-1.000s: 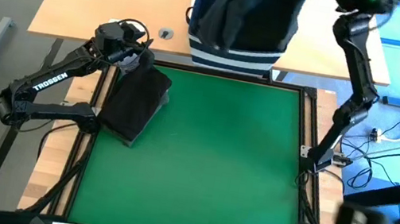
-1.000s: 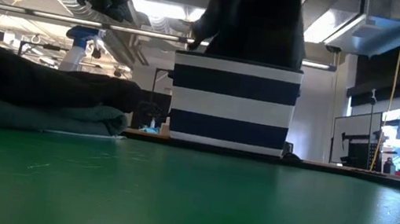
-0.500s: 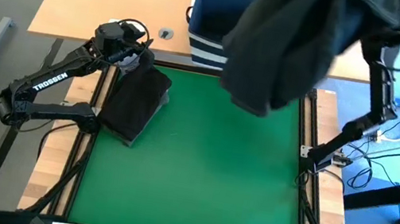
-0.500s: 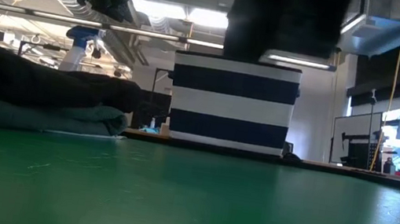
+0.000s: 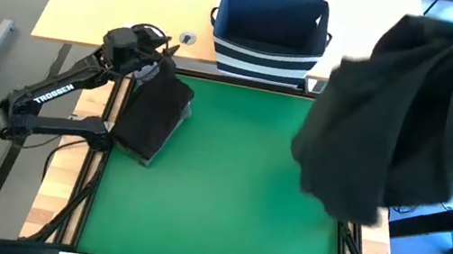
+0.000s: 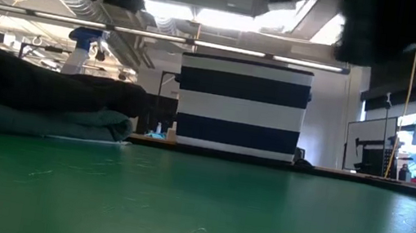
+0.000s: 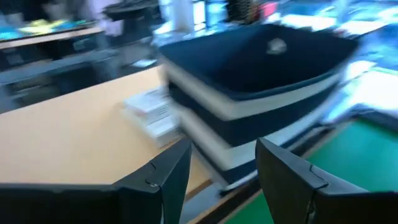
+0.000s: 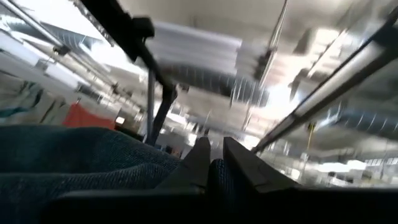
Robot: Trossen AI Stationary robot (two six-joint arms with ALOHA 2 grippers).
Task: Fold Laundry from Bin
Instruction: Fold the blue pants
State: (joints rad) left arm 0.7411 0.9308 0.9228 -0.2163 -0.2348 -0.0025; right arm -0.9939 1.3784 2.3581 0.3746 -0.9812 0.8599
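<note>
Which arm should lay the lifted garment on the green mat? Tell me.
Right. The right gripper is already shut on the dark garment, hanging it over the mat's right side. The left gripper waits open by the folded pile, near the bin.

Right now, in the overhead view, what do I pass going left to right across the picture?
Left gripper → folded stack of laundry → bin → dark garment hanging in the air at the right, off the green mat.

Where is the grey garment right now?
In the high view the grey garment hangs in the air over the green mat's right edge, to the right of the striped bin, clear of the folded stack.
</note>
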